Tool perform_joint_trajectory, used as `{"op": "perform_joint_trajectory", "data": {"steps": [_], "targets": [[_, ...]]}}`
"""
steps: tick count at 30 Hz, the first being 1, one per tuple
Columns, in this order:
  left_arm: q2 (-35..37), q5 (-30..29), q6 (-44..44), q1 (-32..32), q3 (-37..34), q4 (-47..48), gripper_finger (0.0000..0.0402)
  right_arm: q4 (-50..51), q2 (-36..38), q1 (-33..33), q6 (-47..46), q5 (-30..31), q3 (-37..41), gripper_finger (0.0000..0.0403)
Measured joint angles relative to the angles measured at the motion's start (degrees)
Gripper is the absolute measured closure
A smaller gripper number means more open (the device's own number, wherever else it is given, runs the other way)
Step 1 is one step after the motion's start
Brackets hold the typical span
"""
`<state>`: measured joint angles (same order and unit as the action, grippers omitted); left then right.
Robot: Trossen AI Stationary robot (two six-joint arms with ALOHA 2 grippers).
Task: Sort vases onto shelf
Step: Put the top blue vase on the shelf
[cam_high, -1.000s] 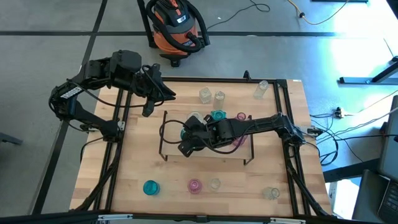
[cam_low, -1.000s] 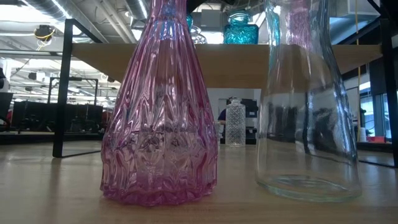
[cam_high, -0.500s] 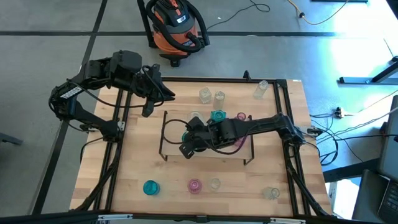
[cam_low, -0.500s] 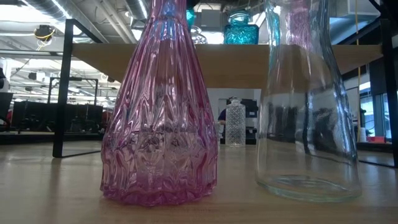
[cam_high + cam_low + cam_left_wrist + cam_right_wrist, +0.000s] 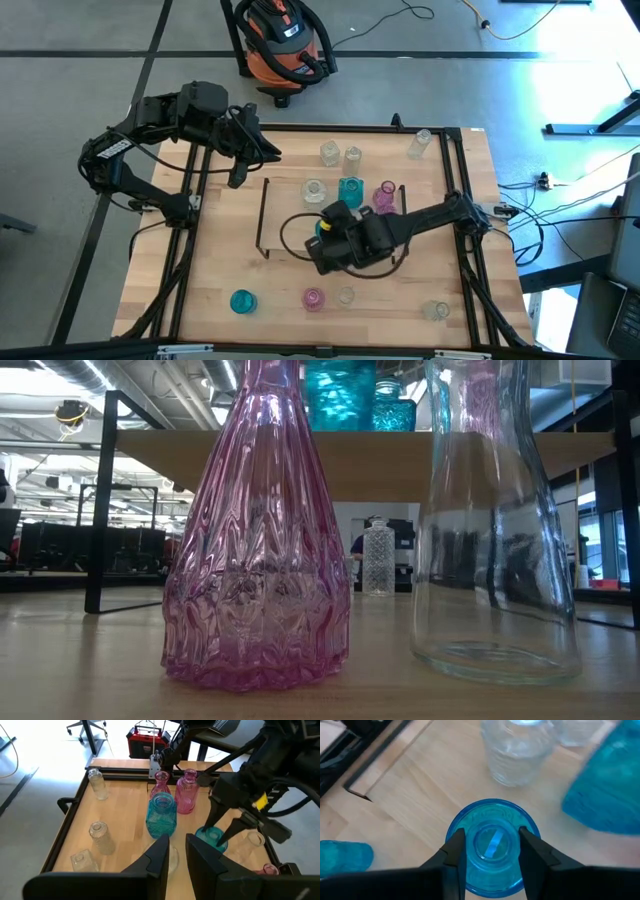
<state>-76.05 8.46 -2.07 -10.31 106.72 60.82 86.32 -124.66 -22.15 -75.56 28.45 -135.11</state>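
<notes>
The shelf [image 5: 285, 205] stands mid-table. On it are a clear vase [image 5: 314, 190], a squarish teal vase [image 5: 350, 188] and two pink vases [image 5: 385, 193]. My right gripper [image 5: 492, 852] is over the shelf's near side, shut on a round teal vase [image 5: 492, 845]; the left wrist view shows that gripper [image 5: 225, 827] above the same vase [image 5: 212, 837]. In the low view this vase [image 5: 340, 390] sits at the shelf's board [image 5: 400, 460]. My left gripper [image 5: 177, 852] hangs open over the table's far left [image 5: 238, 165], touching nothing. My right gripper pinches the round teal vase between its two fingers [image 5: 455, 852], one on each side of the rim [image 5: 470, 827], coming from above and pointing down. The vase stays upright. Whether its base rests on the shelf board or hangs just above it, I cannot tell.
Three clear vases [image 5: 329, 153] [image 5: 352, 156] [image 5: 420, 143] stand near the table's far edge. Along the near edge stand a teal vase [image 5: 243, 301], a pink one [image 5: 313, 298] and two clear ones [image 5: 345, 295] [image 5: 436, 310]. An orange vacuum [image 5: 285, 40] sits on the floor beyond.
My right gripper has moved toward the table's near edge and somewhat to the right, carrying the round teal vase along the shelf. In the low view that vase now shows large at the shelf's near side, in front of the squarish teal one.
</notes>
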Motion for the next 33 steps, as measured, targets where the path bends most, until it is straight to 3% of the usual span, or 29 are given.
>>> {"op": "perform_joint_trajectory", "data": {"steps": [4, 15, 33], "targets": [[0.0, 0.0, 0.0, 0.0, 0.0, -0.1, 0.0344, 4.4, 0.0, -1.3, -6.4, 0.3, 0.1, 0.0292], [0.0, 0.0, 0.0, 0.0, 0.0, -0.2, 0.0344, 4.4, 0.0, -1.5, -12.9, 3.0, 0.3, 0.0291], [0.0, 0.0, 0.0, 0.0, 0.0, -0.5, 0.0344, 3.4, -0.1, -1.5, -5.0, 5.6, 0.3, 0.0283]]}}
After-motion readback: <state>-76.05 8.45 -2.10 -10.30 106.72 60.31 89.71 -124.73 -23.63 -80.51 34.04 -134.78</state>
